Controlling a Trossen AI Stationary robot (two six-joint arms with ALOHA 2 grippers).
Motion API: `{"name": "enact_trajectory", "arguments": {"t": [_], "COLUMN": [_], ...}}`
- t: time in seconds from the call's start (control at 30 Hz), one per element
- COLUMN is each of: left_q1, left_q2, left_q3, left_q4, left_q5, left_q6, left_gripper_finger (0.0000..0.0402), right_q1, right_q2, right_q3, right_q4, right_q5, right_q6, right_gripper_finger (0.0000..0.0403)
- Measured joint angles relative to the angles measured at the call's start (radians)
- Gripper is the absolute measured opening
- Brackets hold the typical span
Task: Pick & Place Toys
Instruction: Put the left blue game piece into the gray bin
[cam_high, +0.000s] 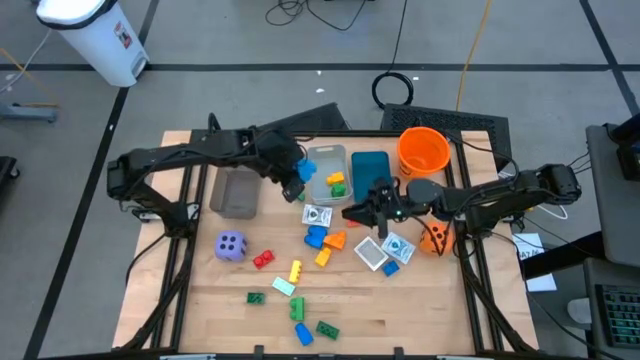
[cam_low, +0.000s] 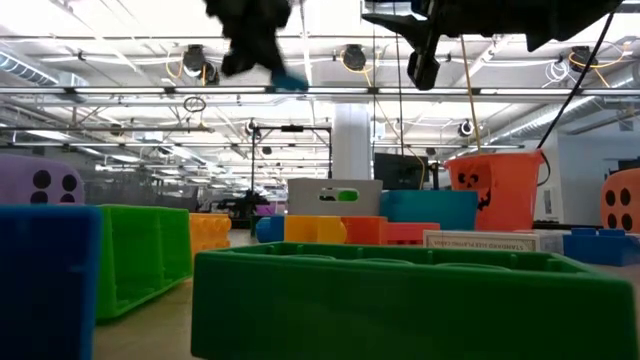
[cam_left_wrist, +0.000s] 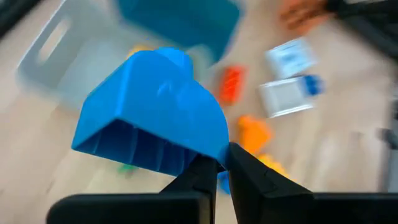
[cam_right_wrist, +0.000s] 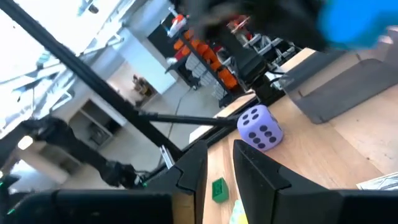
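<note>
My left gripper (cam_high: 293, 175) hangs above the table, beside the light grey bin (cam_high: 326, 168), shut on a blue brick (cam_left_wrist: 155, 106). The low view shows that brick (cam_low: 290, 82) high over the table. My right gripper (cam_high: 352, 212) hovers level over the table's middle, pointing left. In the right wrist view its fingers (cam_right_wrist: 254, 167) stand a little apart with nothing between them. Loose on the wood lie a purple die (cam_high: 231, 246), an orange die (cam_high: 435, 238), white packets (cam_high: 371, 253) and small coloured bricks (cam_high: 297, 270). My left gripper pinches the blue brick at one corner of its open underside (cam_left_wrist: 214, 155), the wall caught between the two fingertips (cam_left_wrist: 200, 174). The fingers slant down from the table's left. The brick is lifted clear and tilted, its ribbed hollow side facing the wrist camera.
A dark grey bin (cam_high: 236, 192) stands left of the light grey one, and a teal bin (cam_high: 370, 170) to its right. An orange bucket (cam_high: 423, 150) stands at the back right. Bricks crowd the near edge (cam_low: 400, 300).
</note>
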Motion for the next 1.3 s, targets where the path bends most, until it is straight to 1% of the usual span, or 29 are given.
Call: {"name": "enact_trajectory", "arguments": {"t": [0.1, 0.2, 0.3, 0.47, 0.6, 0.67, 0.73, 0.83, 1.03, 1.17, 1.3], "left_q1": [-0.048, -0.093, -0.13, -0.173, -0.185, -0.185, -0.185, -0.185, -0.185, -0.185, -0.187], "left_q2": [-0.001, 0.0, 0.0, 0.01, 0.017, 0.021, 0.033, 0.04, 0.064, 0.071, 0.081], "left_q3": [0.058, 0.088, 0.093, 0.093, 0.094, 0.094, 0.093, 0.093, 0.093, 0.093, 0.093], "left_q4": [0.02, 0.057, 0.103, 0.138, 0.195, 0.203, 0.219, 0.228, 0.251, 0.257, 0.271], "left_q5": [0.002, 0.003, 0.018, 0.022, 0.021, 0.022, 0.024, 0.049, 0.073, 0.079, 0.089], "left_q6": [0.041, 0.046, 0.042, 0.011, -0.007, -0.013, -0.014, -0.024, -0.025, -0.026, -0.026], "left_gripper_finger": [0.0032, 0.0033, 0.0033, 0.0034, 0.0034, 0.0034, 0.0035, 0.0035, 0.0035, 0.0035, 0.0035], "right_q1": [-0.027, -0.064, -0.097, -0.12, -0.122, -0.118, -0.115, -0.105, -0.105, -0.105, -0.105], "right_q2": [0.001, 0.001, 0.002, 0.017, 0.038, 0.055, 0.071, 0.088, 0.095, 0.094, 0.094], "right_q3": [0.0, 0.0, 0.0, 0.0, 0.0, 0.0, 0.0, 0.0, 0.001, 0.001, 0.001], "right_q4": [-0.001, 0.0, 0.03, 0.157, 0.177, 0.223, 0.279, 0.348, 0.35, 0.338, 0.322], "right_q5": [0.003, 0.004, 0.002, -0.004, -0.006, -0.012, -0.031, -0.029, -0.028, -0.027, -0.031], "right_q6": [0.046, 0.099, 0.132, 0.149, 0.161, 0.169, 0.172, 0.172, 0.172, 0.172, 0.172], "right_gripper_finger": [0.0089, 0.0115, 0.0151, 0.0208, 0.0237, 0.0246, 0.0251, 0.0253, 0.0246, 0.0233, 0.0203]}}
